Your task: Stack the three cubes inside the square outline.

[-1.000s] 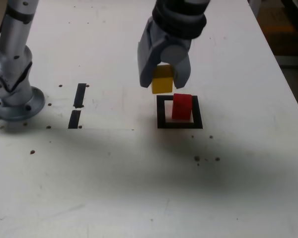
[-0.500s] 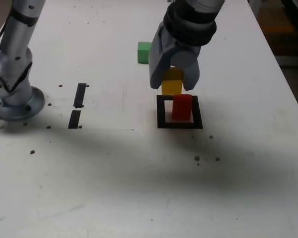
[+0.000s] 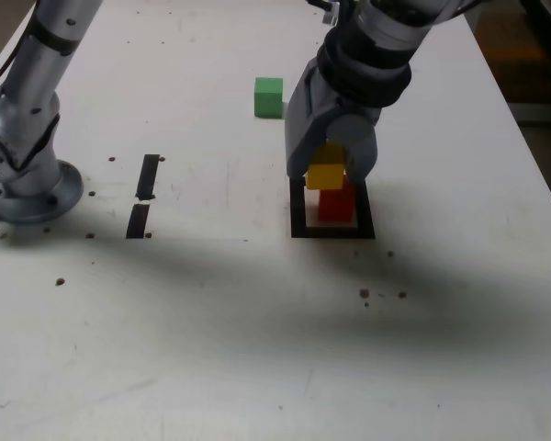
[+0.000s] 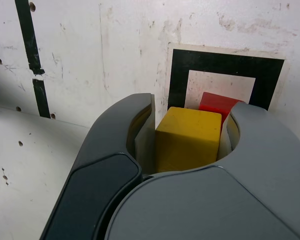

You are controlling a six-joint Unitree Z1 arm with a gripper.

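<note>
in the exterior view the claw [image 3: 331, 167] is clenched on the yellow cube [image 3: 325, 175] and hangs right over the square outline [image 3: 298, 209], where the red cube [image 3: 335, 203] stands on the white centre. the yellow cube sits at the red cube's upper edge, shifted a little toward the exterior view's left, and whether the two already touch cannot be told from here. the green cube [image 3: 268, 96] lies well apart on the table [image 3: 257, 303], farther from the camera and to the exterior view's left of the outline. in the wrist view the claw [image 4: 187, 137] grips the yellow cube [image 4: 187, 137] by two opposite faces, and the red cube [image 4: 217, 104] shows only as a strip beyond it inside the square outline [image 4: 225, 64], so the two cubes are not squarely lined up. the coming set-down seems to turn on that small sideways offset: the yellow cube probably needs nudging over the red one before release.
</note>
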